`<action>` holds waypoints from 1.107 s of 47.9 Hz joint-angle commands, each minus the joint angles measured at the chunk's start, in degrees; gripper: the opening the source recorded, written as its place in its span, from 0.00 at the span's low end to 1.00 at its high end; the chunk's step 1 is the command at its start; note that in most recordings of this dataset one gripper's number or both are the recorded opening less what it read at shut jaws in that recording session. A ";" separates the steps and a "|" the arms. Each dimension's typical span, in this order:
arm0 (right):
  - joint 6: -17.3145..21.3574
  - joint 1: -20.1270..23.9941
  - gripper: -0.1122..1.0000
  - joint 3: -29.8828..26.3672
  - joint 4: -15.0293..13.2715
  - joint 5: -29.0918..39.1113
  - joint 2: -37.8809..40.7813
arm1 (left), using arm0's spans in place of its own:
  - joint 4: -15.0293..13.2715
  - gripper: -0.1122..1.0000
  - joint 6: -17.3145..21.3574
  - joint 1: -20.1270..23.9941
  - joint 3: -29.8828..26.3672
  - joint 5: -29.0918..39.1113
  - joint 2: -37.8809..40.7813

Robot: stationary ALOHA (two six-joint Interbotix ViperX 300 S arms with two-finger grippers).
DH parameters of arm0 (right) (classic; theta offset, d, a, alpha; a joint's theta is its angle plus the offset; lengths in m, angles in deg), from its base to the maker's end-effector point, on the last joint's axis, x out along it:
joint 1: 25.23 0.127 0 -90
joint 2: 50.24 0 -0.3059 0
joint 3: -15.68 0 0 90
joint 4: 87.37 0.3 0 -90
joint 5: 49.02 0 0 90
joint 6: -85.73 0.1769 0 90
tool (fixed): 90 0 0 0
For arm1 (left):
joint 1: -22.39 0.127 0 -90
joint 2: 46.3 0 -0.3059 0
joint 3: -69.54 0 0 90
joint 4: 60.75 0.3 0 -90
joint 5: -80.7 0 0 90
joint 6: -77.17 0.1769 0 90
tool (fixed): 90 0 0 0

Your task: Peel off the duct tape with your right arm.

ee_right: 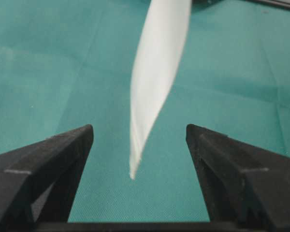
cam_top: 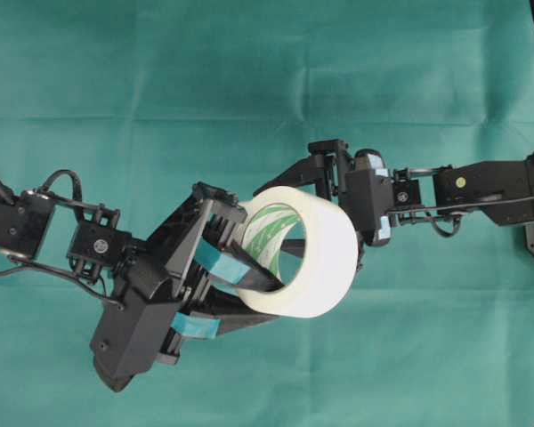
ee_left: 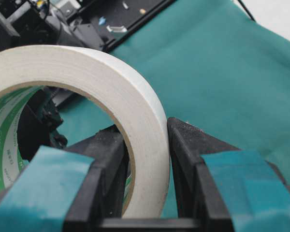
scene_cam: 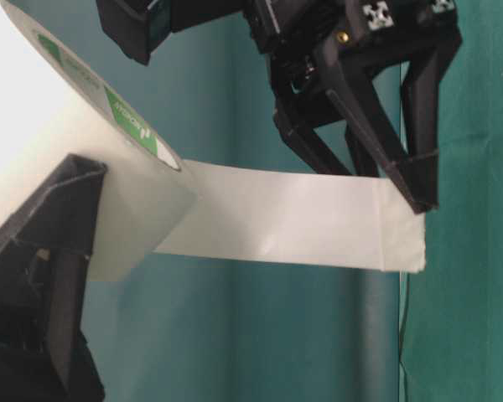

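Green cloth (cam_top: 160, 71) under left end effector (ee_left: 145, 159)-clamped duct tape (cam_top: 316, 258); tab apparently free between open right end effector (ee_right: 139, 145).

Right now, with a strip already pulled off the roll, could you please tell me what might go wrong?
1. The right hand stands open around the peeled white tape strip, not pinching it; the strip could swing aside or stick back.
2. The left hand clamps only one wall of the white duct-tape roll; a pull might twist it.
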 commanded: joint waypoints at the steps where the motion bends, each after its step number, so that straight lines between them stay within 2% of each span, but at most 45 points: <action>1: 0.00 0.00 0.48 -1.41 0.35 -0.44 -0.26 | 0.09 0.30 0.18 -0.26 -1.49 -0.97 -2.20; 5: 0.00 -0.18 0.41 -1.93 0.35 -0.53 -0.09 | 0.09 0.30 0.18 -0.26 -1.49 -0.97 -2.55; 10: -0.18 -0.26 0.20 -2.20 0.35 -0.53 -0.09 | 0.09 0.30 0.18 -0.35 -1.23 -1.23 -2.81; 14: -0.18 -0.26 0.08 -1.93 0.09 -0.53 -0.09 | 0.09 0.30 0.18 -0.35 -1.14 -1.23 -2.90; 18: -0.18 -0.18 0.02 -1.76 0.09 -0.26 -0.09 | 0.09 0.30 0.18 -0.26 -1.14 -1.32 -2.90; 39: -0.09 -0.18 0.01 -1.58 0.00 -0.53 -0.09 | 0.09 0.30 2.37 0.00 -0.88 -2.29 -2.99; 53: -0.09 0.18 0.01 -0.97 0.00 -0.62 -0.09 | 0.09 0.30 2.55 3.16 0.00 -4.83 -3.96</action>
